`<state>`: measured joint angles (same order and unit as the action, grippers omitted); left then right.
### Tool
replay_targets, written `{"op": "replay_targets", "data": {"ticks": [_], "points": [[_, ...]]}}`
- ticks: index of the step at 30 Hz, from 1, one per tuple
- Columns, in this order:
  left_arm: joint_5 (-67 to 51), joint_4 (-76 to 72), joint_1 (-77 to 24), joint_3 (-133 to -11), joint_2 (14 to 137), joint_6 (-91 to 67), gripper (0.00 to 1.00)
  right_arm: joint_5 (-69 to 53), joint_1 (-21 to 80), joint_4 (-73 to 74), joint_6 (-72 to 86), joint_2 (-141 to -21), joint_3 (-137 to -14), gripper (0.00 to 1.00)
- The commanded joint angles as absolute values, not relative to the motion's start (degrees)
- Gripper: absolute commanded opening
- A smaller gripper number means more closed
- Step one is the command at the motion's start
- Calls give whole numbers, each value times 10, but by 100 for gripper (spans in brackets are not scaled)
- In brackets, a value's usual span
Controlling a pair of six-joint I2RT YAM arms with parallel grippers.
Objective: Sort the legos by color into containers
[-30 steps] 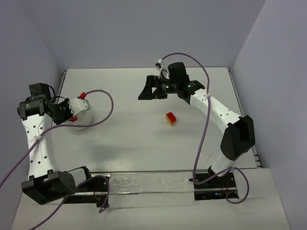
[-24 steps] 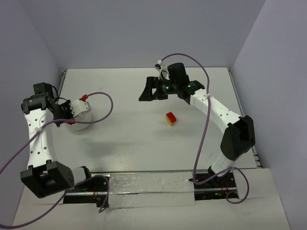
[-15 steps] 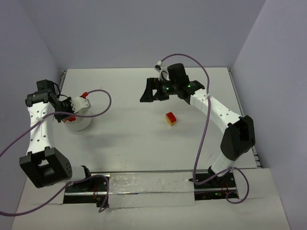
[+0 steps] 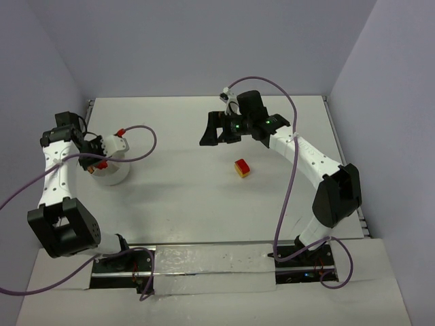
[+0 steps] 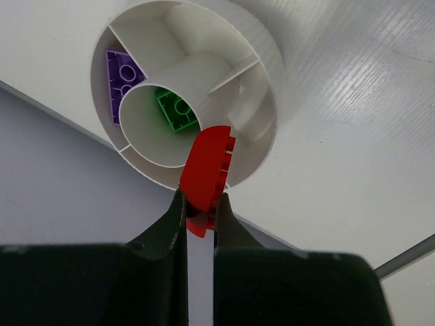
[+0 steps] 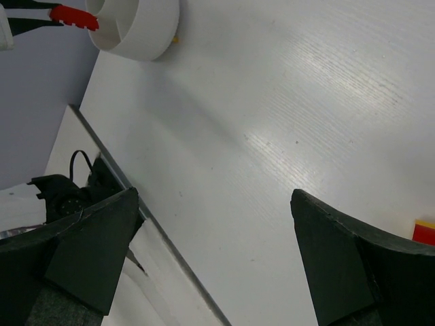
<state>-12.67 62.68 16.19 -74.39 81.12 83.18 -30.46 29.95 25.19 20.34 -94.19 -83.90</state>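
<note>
Over the last second your left arm has reached forward and down, away from the left wall, and turned its wrist. The left gripper [image 5: 200,204] now hangs right over the short round white plastic tub [image 5: 268,61], its fingers clenched on a small red plastic brick [image 5: 207,173]. The brick has one curved, glossy face and studs along its other side. It sits above the near rim of the tub, roughly over one outer pocket, so I judge the drop is about due. Check that it lines up with an unused pocket and not with the rim wall. The tub is thin, smooth and matte, with a central round well and a ring of pockets split by straight ribs. A green studded brick [image 5: 177,112] lies in the well and a purple studded brick [image 5: 122,71] lies in one ring pocket. Your right gripper [image 4: 212,130] has barely moved and hovers with its jaws spread wide and nothing between them. The red-and-yellow brick [image 4: 241,168] lies where it did on the white, faintly grained table [image 4: 190,197], apart from both grippers and yet to be sorted.
</note>
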Motion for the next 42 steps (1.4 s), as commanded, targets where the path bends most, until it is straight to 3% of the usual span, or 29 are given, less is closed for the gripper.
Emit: {"op": "replay_targets", "data": {"ticks": [1, 10, 20, 30, 42], "points": [[-127, 608, 156, -724, 809, 836, 13, -278, 297, 257, 187, -928, -852, 100], [-123, 574, 144, -694, 813, 822, 26, -218, 297, 288, 163, -934, -856, 100], [-137, 571, 142, -716, 834, 812, 52, -153, 297, 333, 119, -936, -847, 100], [-267, 627, 108, -832, 788, 764, 58, -64, 296, 320, 81, -885, -742, 99], [-337, 587, 26, -825, 714, 660, 61, 28, 287, 318, 49, -925, -711, 91]]}}
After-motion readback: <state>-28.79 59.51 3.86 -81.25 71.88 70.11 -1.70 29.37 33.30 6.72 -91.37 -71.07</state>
